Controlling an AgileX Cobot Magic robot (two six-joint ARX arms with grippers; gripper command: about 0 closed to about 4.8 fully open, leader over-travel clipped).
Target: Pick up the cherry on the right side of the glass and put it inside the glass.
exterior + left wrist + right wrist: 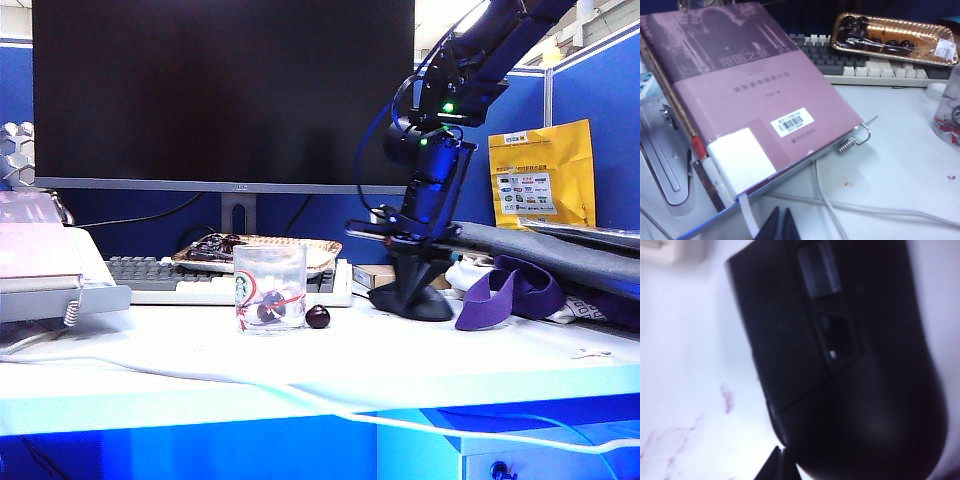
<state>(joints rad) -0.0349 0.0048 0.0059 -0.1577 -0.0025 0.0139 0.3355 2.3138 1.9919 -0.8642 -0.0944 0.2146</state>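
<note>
Hovering closed, right hand (781,460) meets black mouse (850,365).

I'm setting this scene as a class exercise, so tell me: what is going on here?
Nothing is held yet. The cherry lies on the desk just right of the glass, which already has something dark inside. The right gripper, shut and empty, hangs low over the black computer mouse, further right than the cherry. The left gripper, also shut, sits back by a pink book on a stand.
</note>
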